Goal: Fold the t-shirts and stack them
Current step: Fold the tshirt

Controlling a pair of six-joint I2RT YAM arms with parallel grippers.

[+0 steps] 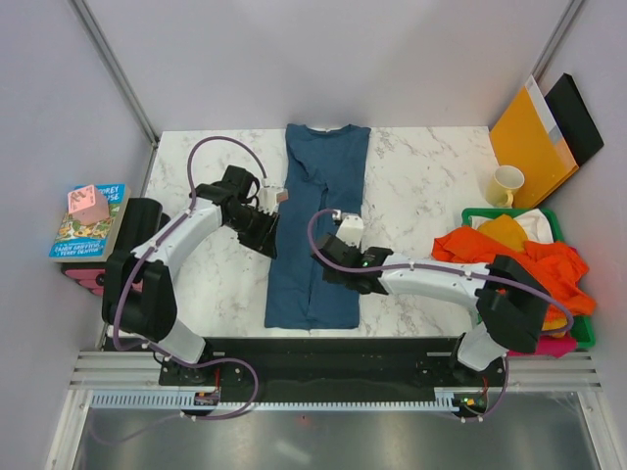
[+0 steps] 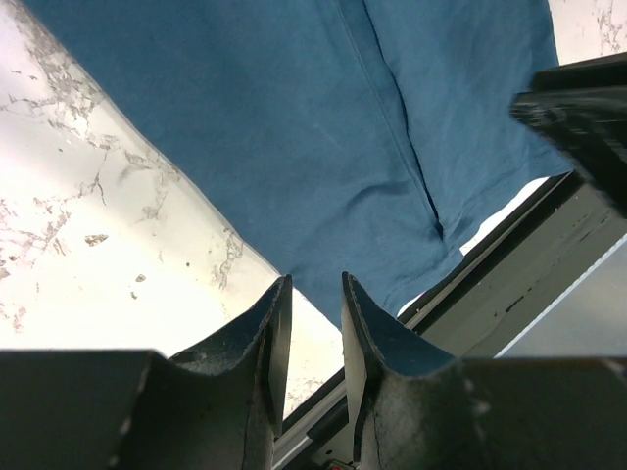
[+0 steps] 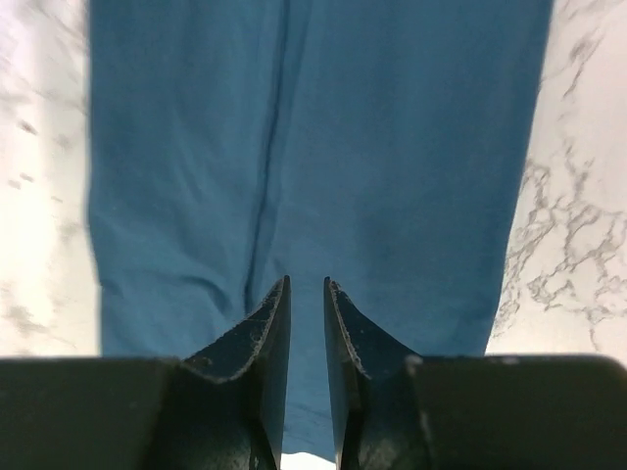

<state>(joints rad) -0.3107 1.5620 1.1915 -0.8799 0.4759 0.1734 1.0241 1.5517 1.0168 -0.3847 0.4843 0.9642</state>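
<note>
Teal-blue t-shirt (image 1: 318, 225) lies just beyond our dark, curved left fingers (image 2: 260, 343) and right fingers (image 3: 269, 333), both pairs narrowly parted and holding nothing. Soft and smooth, it forms a long folded strip on the white marbled table (image 1: 421, 186). Crumpled orange t-shirts (image 1: 534, 259) heap in a green bin (image 1: 472, 212).

You are seeing a yellow mug (image 1: 506, 185) and orange envelope (image 1: 530, 142) sitting well right of the right fingers (image 3: 266, 343), books (image 1: 88, 223) lying well left of the left fingers (image 2: 263, 343).
</note>
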